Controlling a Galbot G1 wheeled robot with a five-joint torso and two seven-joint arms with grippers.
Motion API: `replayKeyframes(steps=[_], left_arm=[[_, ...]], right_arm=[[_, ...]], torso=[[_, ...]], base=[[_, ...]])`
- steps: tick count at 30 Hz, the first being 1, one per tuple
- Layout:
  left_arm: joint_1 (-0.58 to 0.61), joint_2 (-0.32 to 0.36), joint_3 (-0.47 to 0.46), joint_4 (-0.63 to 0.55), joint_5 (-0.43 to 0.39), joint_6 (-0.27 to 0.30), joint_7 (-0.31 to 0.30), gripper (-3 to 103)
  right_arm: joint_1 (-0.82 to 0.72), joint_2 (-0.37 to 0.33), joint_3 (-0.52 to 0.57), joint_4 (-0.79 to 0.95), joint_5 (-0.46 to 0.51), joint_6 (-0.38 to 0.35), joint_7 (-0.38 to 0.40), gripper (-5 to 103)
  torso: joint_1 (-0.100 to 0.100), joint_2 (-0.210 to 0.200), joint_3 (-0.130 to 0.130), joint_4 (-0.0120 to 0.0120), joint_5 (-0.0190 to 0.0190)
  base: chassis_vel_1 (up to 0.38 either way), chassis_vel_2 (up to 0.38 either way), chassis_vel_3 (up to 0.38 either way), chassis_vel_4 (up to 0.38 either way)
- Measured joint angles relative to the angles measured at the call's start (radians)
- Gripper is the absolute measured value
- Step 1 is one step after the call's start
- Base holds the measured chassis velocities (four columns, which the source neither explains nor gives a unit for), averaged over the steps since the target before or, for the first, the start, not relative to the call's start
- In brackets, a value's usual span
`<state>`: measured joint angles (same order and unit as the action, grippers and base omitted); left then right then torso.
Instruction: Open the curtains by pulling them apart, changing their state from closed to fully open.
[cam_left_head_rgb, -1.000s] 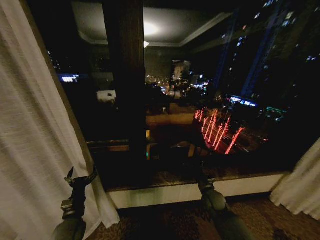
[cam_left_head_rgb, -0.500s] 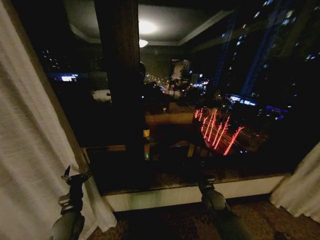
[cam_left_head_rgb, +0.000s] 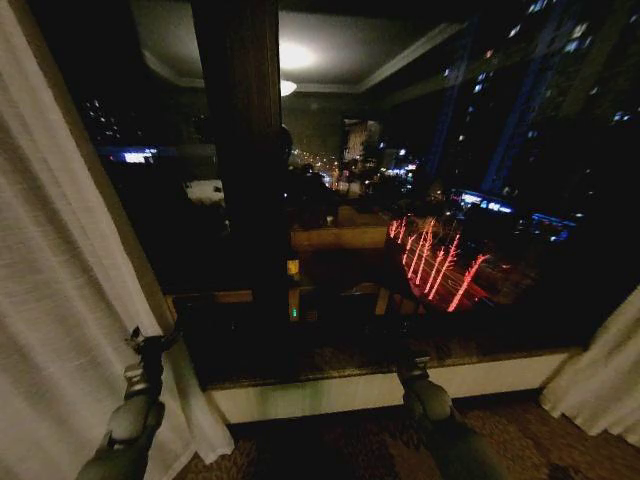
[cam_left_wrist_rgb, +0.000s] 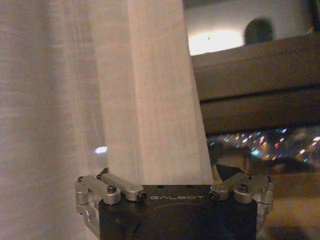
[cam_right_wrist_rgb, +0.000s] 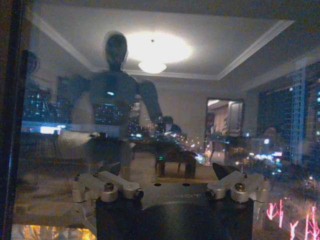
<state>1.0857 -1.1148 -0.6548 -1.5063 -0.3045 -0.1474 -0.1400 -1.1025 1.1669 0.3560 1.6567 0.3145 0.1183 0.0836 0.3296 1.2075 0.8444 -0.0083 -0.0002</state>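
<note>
So you've got both curtains pulled well apart, w/ the dark window (cam_left_head_rgb: 420, 200) bare across the middle of the head view. Left curtain panel (cam_left_head_rgb: 60, 300) hangs along the left edge, from the top down to the floor, pleats running slightly diagonal. Right curtain panel (cam_left_head_rgb: 605, 375) sits bunched at the lower right corner, just its lower part showing beside the sill (cam_left_head_rgb: 350, 385).

Your left gripper (cam_left_head_rgb: 150, 343) is low on the left, pointing up, right at the inner edge of the left panel; from the head view you can't tell whether it touches the fabric. In the left wrist view the left gripper (cam_left_wrist_rgb: 172, 182) has its fingers (cam_left_wrist_rgb: 122, 186) spread apart, w/ nothing clamped between them; the sheer fabric (cam_left_wrist_rgb: 125, 90) hangs in front of it and beyond, and the window frame (cam_left_wrist_rgb: 255, 85) is off to the side w/ city lights below.

Your right gripper (cam_left_head_rgb: 405, 355) is low, approx center-right, aimed at the glass above the sill, well apart from the right panel. Right wrist view shows the right gripper (cam_right_wrist_rgb: 172, 187) w/ fingers (cam_right_wrist_rgb: 120, 186) spread wide too, holding nothing, facing the pane. Glass shows the robot's reflection (cam_right_wrist_rgb: 117, 95) and a ceiling lamp (cam_right_wrist_rgb: 152, 65).

Vertical mullion (cam_left_head_rgb: 240, 150) splits the window left of center. Patterned carpet (cam_left_head_rgb: 330, 445) lies below the sill.
</note>
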Motion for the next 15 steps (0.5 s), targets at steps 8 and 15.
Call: replayKeyframes(steps=[8, 15], left_arm=[[-0.031, -0.004, -0.002, 0.041, -0.015, -0.026, 0.058, 85], [-0.007, -0.022, -0.007, 0.033, -0.02, -0.045, 0.062, 64]], right_arm=[[0.0, 0.0, 0.0, 0.0, 0.0, 0.0, 0.0, 100], [0.0, 0.0, 0.0, 0.0, 0.0, 0.0, 0.0, 100]], torso=[[0.0, 0.0, 0.0, 0.0001, 0.0001], [0.0, 0.0, 0.0, 0.0002, 0.0001]], base=[[0.0, 0.0, 0.0, 0.0], [0.0, 0.0, 0.0, 0.0]])
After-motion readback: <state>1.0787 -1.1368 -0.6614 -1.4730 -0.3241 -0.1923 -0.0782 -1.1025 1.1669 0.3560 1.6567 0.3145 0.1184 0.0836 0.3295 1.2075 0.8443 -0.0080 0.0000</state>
